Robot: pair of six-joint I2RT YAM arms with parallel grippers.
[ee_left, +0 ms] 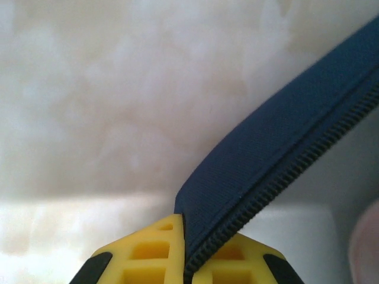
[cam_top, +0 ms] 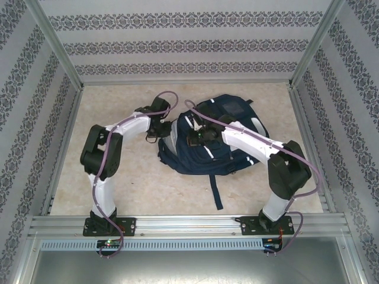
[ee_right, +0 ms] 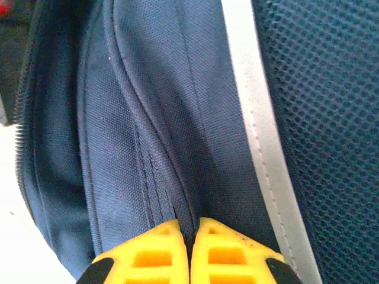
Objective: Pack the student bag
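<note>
Student bag (cam_top: 195,160): navy woven fabric, toothed zipper (ee_left: 278,186).

Patterned striped walls (cam_top: 177,47), beige marbled tabletop (cam_top: 136,189), aluminium frame (cam_top: 189,223).

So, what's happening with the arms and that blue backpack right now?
Left gripper: jaws shut on student bag zipper edge. Right gripper: jaws shut on its fabric fold. No obstruction seen.
</note>
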